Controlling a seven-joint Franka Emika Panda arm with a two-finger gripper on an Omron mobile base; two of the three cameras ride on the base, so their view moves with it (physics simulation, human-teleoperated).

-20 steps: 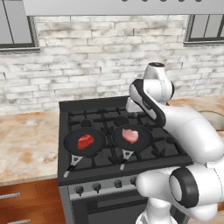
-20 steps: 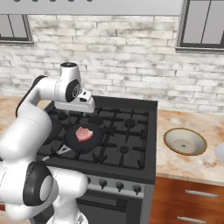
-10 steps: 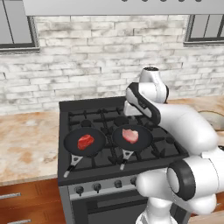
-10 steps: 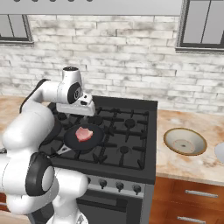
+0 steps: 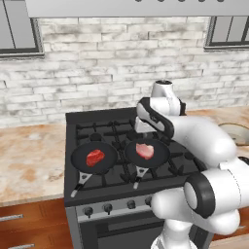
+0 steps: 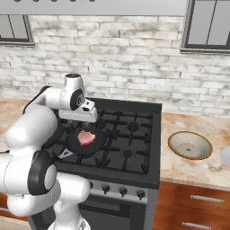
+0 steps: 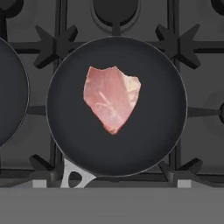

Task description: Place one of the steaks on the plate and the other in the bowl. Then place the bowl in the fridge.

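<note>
Two black pans stand on the stove. The deep red steak (image 5: 95,157) lies in the left pan (image 5: 78,158). The pale pink steak (image 5: 144,151) (image 6: 85,137) (image 7: 112,98) lies in the right pan (image 5: 159,154) (image 7: 162,113). My gripper (image 5: 143,130) (image 6: 81,119) hangs a short way above the pink steak, pointing down, open and holding nothing. The tan bowl (image 6: 190,144) (image 5: 237,133) sits on the counter right of the stove. A sliver of the whitish plate (image 6: 226,156) shows at the right edge. The fridge is out of view.
The black stove (image 6: 134,148) has raised grates and knobs along its front. Speckled counter (image 5: 29,160) runs on both sides, with a brick wall behind and wooden drawers (image 6: 193,211) below. Both pan handles (image 7: 72,177) point toward the stove's front.
My hand has come down a little toward the pan with the pink steak. The steaks, pans and bowl have stayed put.
</note>
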